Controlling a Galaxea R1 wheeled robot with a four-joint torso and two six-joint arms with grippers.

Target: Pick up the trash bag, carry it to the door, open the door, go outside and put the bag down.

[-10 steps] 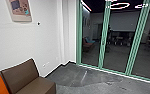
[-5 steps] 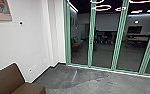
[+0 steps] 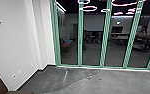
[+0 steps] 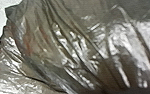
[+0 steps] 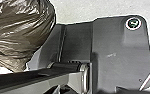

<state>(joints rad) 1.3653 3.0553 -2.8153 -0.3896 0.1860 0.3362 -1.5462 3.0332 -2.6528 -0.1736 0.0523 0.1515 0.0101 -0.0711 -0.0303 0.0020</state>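
Doors (image 3: 80, 50) stand more squarely ahead after a right turn, likely easing the approach. The trash bag (image 4: 66, 50) is near the base (image 5: 111, 42); I cannot tell whether the jaws grip it.

A wide, dark grey plate (image 5: 108, 40) is seen, smooth and flat-faced, with a rounded corner. At that corner a round fitting (image 5: 133, 23) is set, its dark centre ringed in pale metal and marked by a small light shape that cannot be read. The plate is crossed by narrow seams, one of them doubled, and its grey is broken by a faint pale mark (image 5: 111, 55) and a tiny dark dot (image 5: 140, 80). Near its edge a slim pale strip (image 5: 147, 80) is slanted. The jointed bar (image 5: 36, 81) is finished in black along one face and lighter grey along another. At its joint a dark, rounded barrel (image 5: 66, 66) is fitted, with a silvery, curved band (image 5: 84, 77) beside it.
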